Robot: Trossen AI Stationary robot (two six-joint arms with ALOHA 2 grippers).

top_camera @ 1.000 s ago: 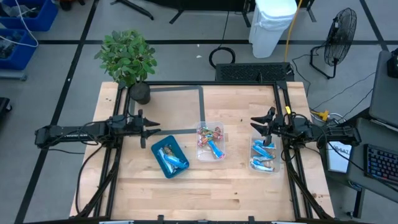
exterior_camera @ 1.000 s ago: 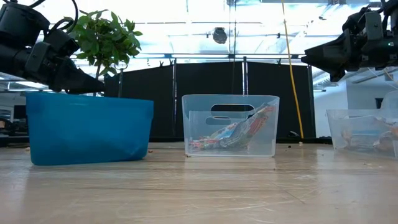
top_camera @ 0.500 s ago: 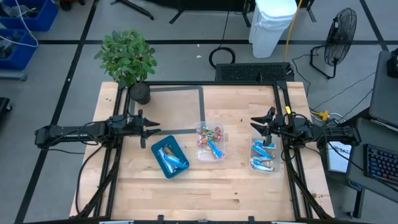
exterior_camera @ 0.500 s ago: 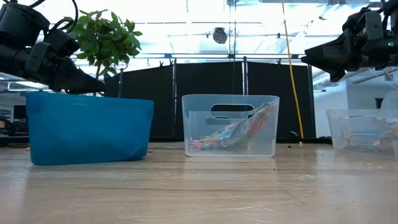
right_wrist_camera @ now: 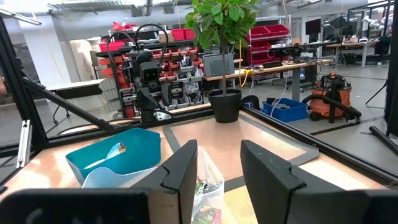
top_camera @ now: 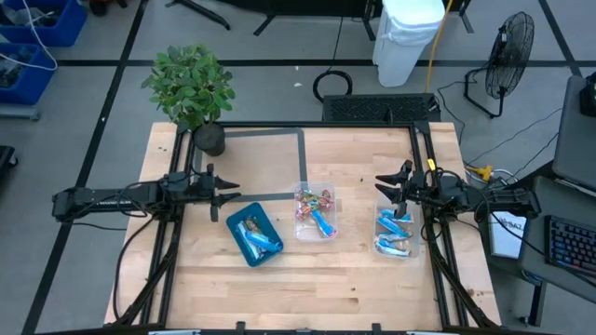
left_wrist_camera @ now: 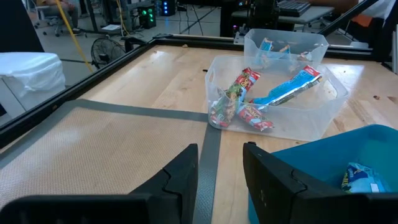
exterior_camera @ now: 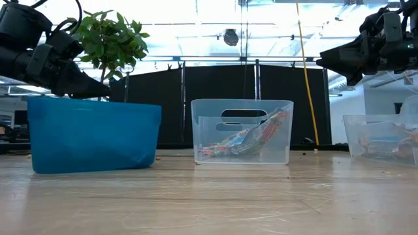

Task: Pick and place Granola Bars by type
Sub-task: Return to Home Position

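Note:
The granola bars lie in three containers. Darker blue ones are in the teal tray, where the left wrist view shows one. Red/green bars and a light blue bar lie in the middle clear tub. Light blue-and-white bars fill the right clear tub. My left gripper hovers open above the table, just left of and beyond the tray. My right gripper hovers open beyond the right tub. Neither holds anything.
A potted plant stands at the table's far left corner. Grey tape lines mark a rectangle on the wood. Black frame rails run along the table's sides. Bare wood lies near the front edge.

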